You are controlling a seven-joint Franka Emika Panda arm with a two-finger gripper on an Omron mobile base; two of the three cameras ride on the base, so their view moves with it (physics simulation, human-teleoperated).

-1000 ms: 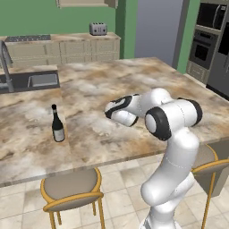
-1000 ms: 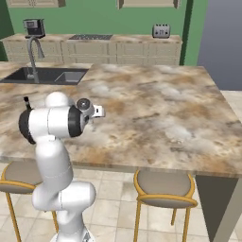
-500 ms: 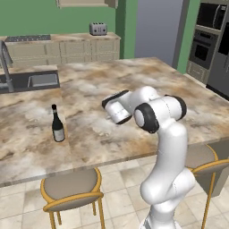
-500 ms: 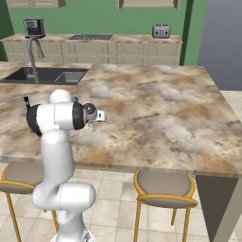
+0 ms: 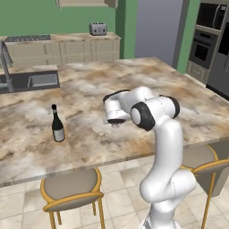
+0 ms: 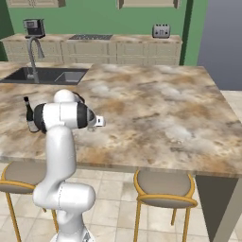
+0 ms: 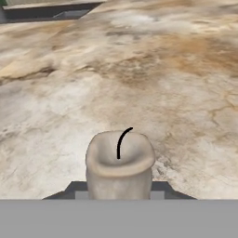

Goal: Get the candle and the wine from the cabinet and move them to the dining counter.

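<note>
My gripper (image 7: 120, 189) is shut on the candle (image 7: 120, 160), a pale stubby cylinder with a curved black wick, held just above the dining counter (image 7: 153, 74). In the left base view the gripper (image 5: 117, 121) points down over the middle of the dining counter (image 5: 112, 80). The wine (image 5: 57, 125) stands upright on the slab, well left of the hand. From the right base view the wine (image 6: 30, 116) peeks out behind my arm. The lower edge of the cabinet (image 5: 86, 3) shows on the green back wall.
A sink with a tall faucet (image 6: 34, 56) is set in the slab's far left. A toaster (image 5: 98, 28) and a cooktop (image 6: 90, 36) sit on the back worktop. Round stools (image 5: 71, 188) stand under the near edge, and wall ovens (image 5: 208, 40) at the right.
The arm's elbow has swung in toward the hand, and the hand with the candle has sunk slightly toward the counter. The wine has not moved.
</note>
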